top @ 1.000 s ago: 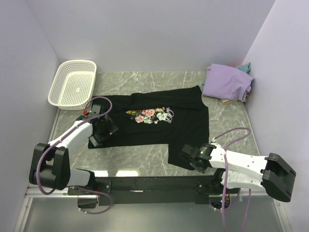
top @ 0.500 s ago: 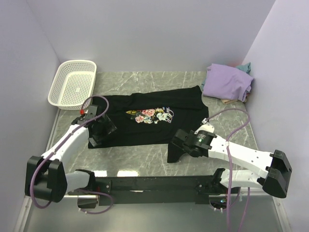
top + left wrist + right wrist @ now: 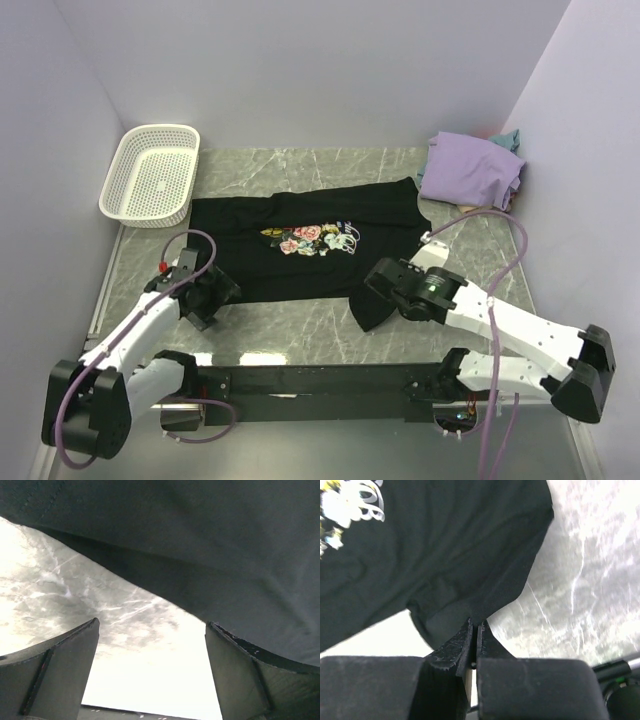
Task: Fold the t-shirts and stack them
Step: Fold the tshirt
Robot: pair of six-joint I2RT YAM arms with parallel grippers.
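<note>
The black t-shirt lay flat on the worktop, long axis left-right. The right end effector was clamped on its near-right corner. The left end effector, fingers apart, sat at the near-left hem, cloth just ahead.

The right fingers, already shut a second ago on the near right sleeve of the black shirt, still pinch that sleeve's edge. The right arm has swung in and away from its base, carrying the sleeve toward the shirt's middle, so the cloth there has bunched up. The left fingers have drawn back off the shirt's near left corner and now stand over bare counter, slightly less spread.
</note>
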